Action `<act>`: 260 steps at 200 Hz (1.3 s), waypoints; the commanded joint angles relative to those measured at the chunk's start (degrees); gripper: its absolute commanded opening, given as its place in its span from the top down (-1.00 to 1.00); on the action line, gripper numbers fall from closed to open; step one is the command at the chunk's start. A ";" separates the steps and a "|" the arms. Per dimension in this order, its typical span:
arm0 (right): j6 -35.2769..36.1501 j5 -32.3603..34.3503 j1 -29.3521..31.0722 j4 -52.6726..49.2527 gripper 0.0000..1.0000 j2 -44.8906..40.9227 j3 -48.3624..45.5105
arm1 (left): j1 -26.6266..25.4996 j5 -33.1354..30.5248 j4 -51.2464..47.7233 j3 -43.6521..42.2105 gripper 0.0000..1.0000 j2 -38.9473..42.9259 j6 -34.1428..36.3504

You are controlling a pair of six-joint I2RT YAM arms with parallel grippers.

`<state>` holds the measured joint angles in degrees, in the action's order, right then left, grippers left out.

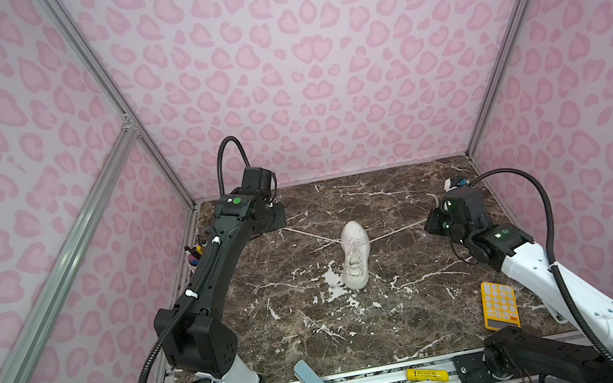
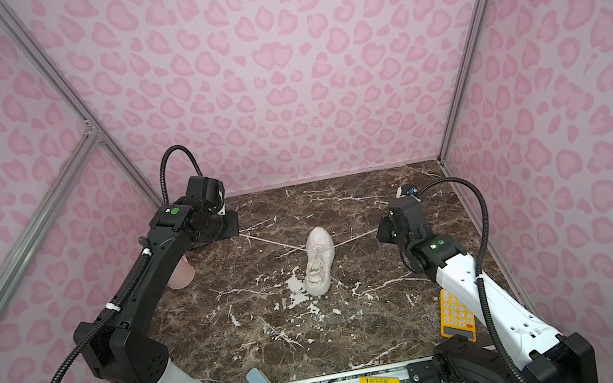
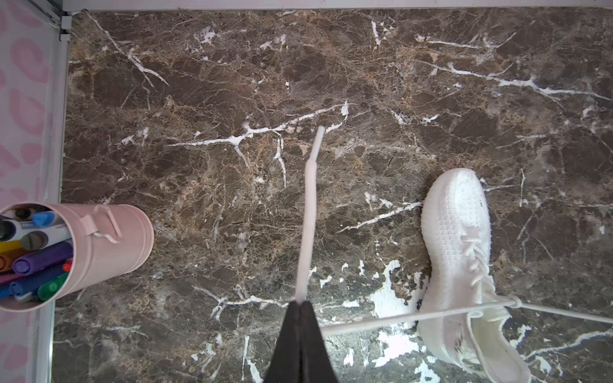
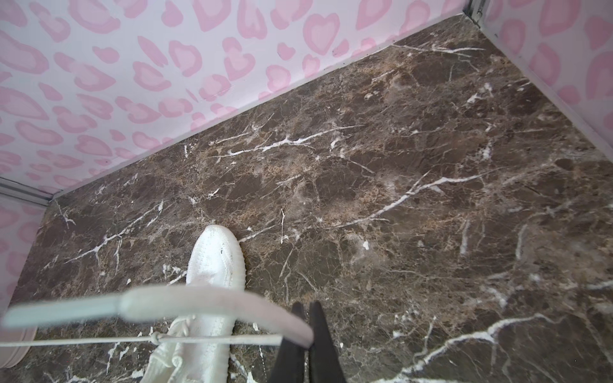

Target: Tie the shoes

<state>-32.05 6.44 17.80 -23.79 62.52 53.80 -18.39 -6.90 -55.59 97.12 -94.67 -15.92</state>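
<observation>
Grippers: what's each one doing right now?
Left gripper: shut on the left lace, taut.
Right gripper: shut on the right lace, taut.

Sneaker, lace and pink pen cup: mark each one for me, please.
sneaker (image 1: 356, 255), in a top view, on the laced middle of its upper.
lace (image 3: 309, 215), left wrist view, on the loose end past the end effector.
pink pen cup (image 3: 127, 252), left wrist view, on its outer side wall.
</observation>
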 commanded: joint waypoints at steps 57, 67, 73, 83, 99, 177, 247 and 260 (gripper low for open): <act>0.45 -1.31 -0.61 1.80 0.99 1.52 -1.02 | 0.75 0.78 2.24 -4.90 0.92 0.67 -2.45; 0.37 -1.58 -1.19 2.80 0.99 2.04 -2.17 | 0.93 1.12 2.91 -6.59 0.92 0.55 -2.71; 0.27 -1.94 -1.71 3.27 0.99 2.39 -2.74 | 1.12 1.38 3.26 -7.57 0.92 0.71 -2.84; 0.15 -1.94 -2.53 4.02 0.99 2.82 -3.52 | 1.64 1.53 3.48 -8.87 0.92 0.72 -2.98; 0.64 -2.34 -3.96 5.38 0.99 3.37 -4.49 | 2.70 1.64 3.80 -10.69 0.92 1.06 -2.76; 1.08 -4.44 -9.23 7.48 1.00 6.77 -8.03 | 7.93 8.05 4.27 -15.69 0.92 -0.16 0.35; 1.29 -10.34 -17.32 10.81 1.00 10.94 -11.26 | 9.05 6.87 6.42 -21.38 0.92 -2.35 0.85; 1.69 -11.01 -18.26 11.28 1.00 11.68 -11.71 | 9.51 6.81 7.00 -22.42 0.92 -2.43 0.82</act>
<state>-31.24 -3.84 0.99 -14.41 73.08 42.92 -9.56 2.09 -49.25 76.51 -96.64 -15.79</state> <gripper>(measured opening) 0.050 0.050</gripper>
